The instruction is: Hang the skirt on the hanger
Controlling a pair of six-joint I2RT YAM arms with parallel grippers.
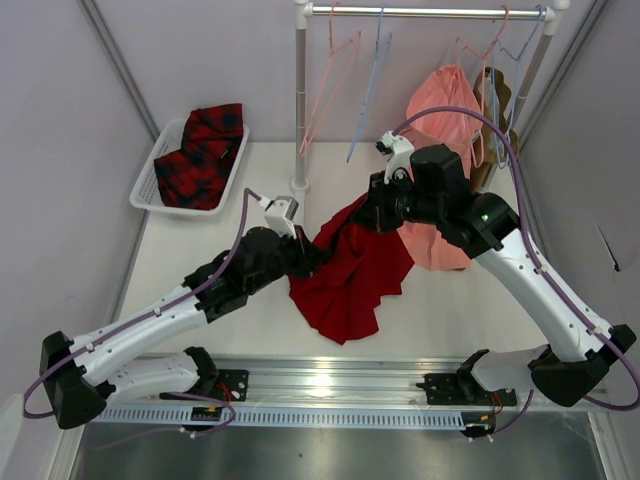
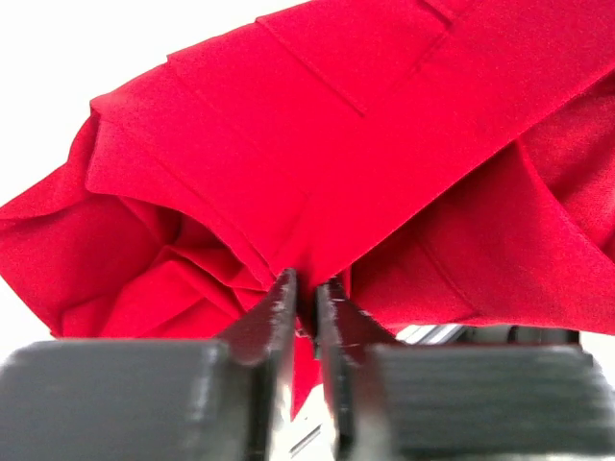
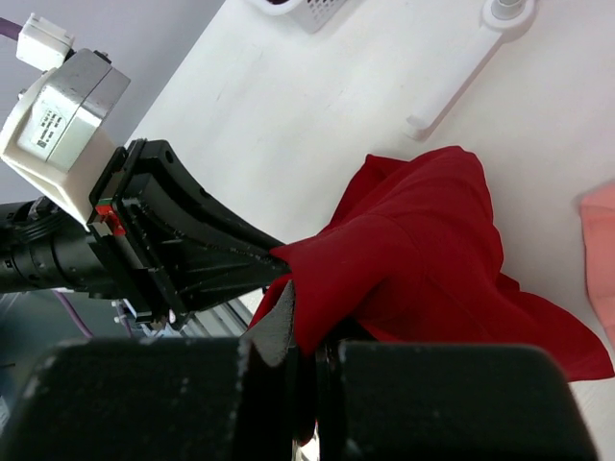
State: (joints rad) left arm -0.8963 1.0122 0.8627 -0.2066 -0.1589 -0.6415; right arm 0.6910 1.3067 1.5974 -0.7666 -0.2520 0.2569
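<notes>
The deep-red skirt hangs bunched between both grippers above the table's middle, its lower part draping down below them. My left gripper pinches a fold at the skirt's left edge; in the left wrist view its fingers are closed on red fabric. My right gripper is shut on the skirt's upper end, and the cloth drapes over its fingertips. The left gripper meets the same fold in that view. The light-blue hanger hangs on the rail behind, apart from both grippers.
A white basket at the back left holds a red-and-black plaid garment. The rack's pole stands behind the skirt, with pink hangers on the rail. A salmon-pink garment hangs behind the right arm.
</notes>
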